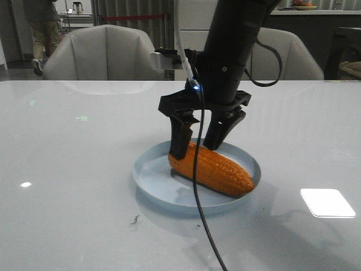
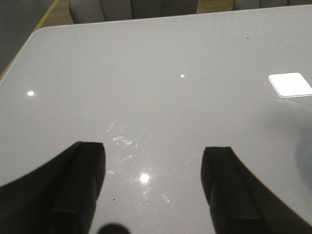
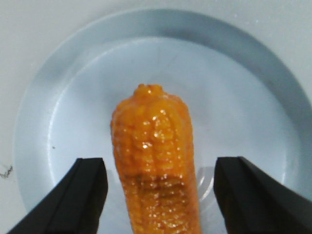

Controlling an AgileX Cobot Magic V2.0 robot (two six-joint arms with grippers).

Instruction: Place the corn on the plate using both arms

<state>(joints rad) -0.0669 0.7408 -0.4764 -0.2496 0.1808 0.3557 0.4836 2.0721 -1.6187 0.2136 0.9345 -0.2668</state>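
The orange corn [image 1: 217,169] lies on its side in the pale blue plate [image 1: 145,169] at the table's middle, tapered end toward the front right. My right gripper [image 1: 198,144] stands over its thick end, open, one finger on each side. In the right wrist view the corn [image 3: 153,141] lies between the fingers of the right gripper [image 3: 160,165] with a gap on both sides, on the plate [image 3: 234,97]. My left gripper [image 2: 153,148] is open and empty over bare table; it does not show in the front view.
A black cable [image 1: 198,209] hangs from the right arm across the plate toward the front edge. Two grey chairs [image 1: 98,53] [image 1: 287,53] stand behind the table. A small dark speck [image 1: 134,220] lies in front of the plate.
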